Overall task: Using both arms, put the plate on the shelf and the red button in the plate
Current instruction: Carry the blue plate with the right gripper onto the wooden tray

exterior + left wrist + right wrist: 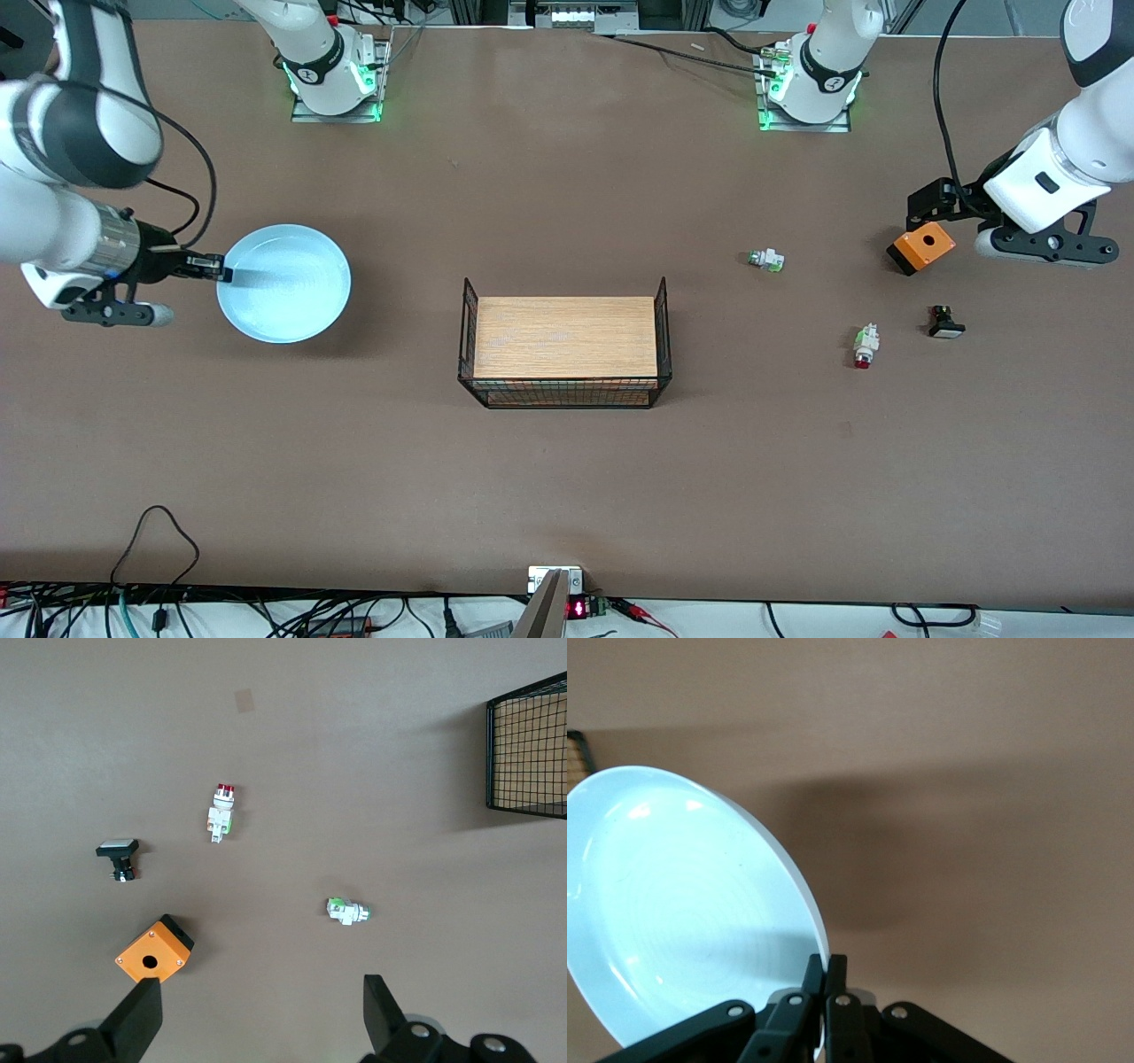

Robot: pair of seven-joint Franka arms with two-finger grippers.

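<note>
Basket (pixel 564 353) mid-tabletop | right gripper (pixel 223 268) fingers pinch plate (pixel 283 282) rim toward its end: glossy, stiff, slippery | left gripper (pixel 261 1005) fingers wide, above orange box; red button (pixel 866 345): tiny, light, take its body

One pale blue plate (pixel 283 282) sits at the frame's middle left. One wire basket (pixel 564 353) with a wooden board stands at center. To the right lie three small push-button parts: one green-capped (pixel 765 259), one red button (pixel 866 346), one black with a white cap (pixel 945 322). One orange box (pixel 921 248) sits upper right.
</note>
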